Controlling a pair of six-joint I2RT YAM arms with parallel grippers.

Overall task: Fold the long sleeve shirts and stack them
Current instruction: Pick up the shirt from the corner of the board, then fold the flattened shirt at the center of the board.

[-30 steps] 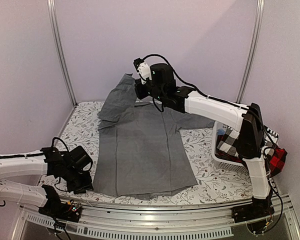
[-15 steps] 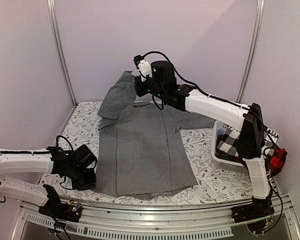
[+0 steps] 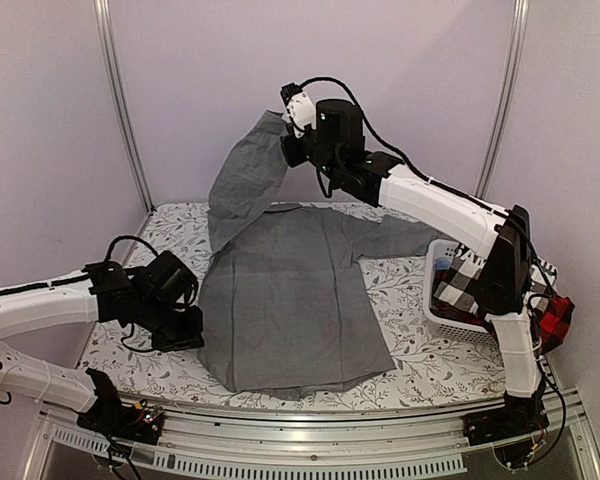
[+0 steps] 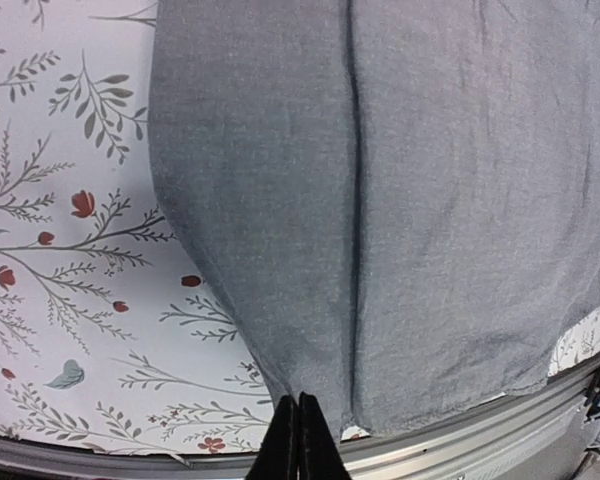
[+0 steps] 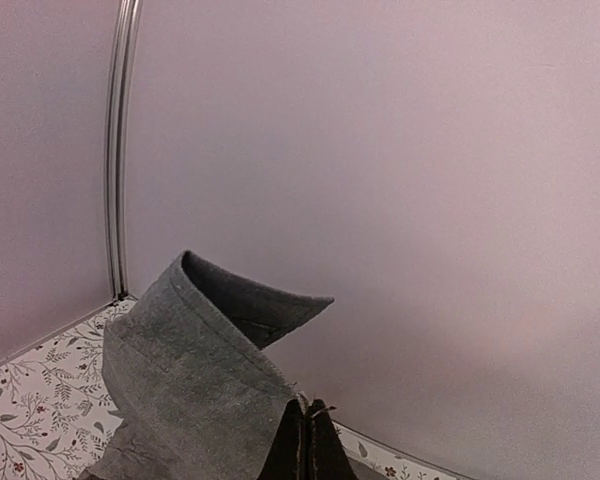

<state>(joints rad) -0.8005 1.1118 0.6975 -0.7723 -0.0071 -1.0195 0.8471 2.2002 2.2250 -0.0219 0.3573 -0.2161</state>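
Nearest, left claw, jaws pinched together on the side edge of the grey shirt, whose body lies spread flat on the floral-covered bench. Further right, a white basket at the bench's right edge holds a black-and-white checked shirt, with a red-and-black checked shirt at its outer side. Farthest, right claw, jaws closed on one sleeve of the grey shirt, held raised well above the bench near the back wall, the sleeve draping down to the shoulder.
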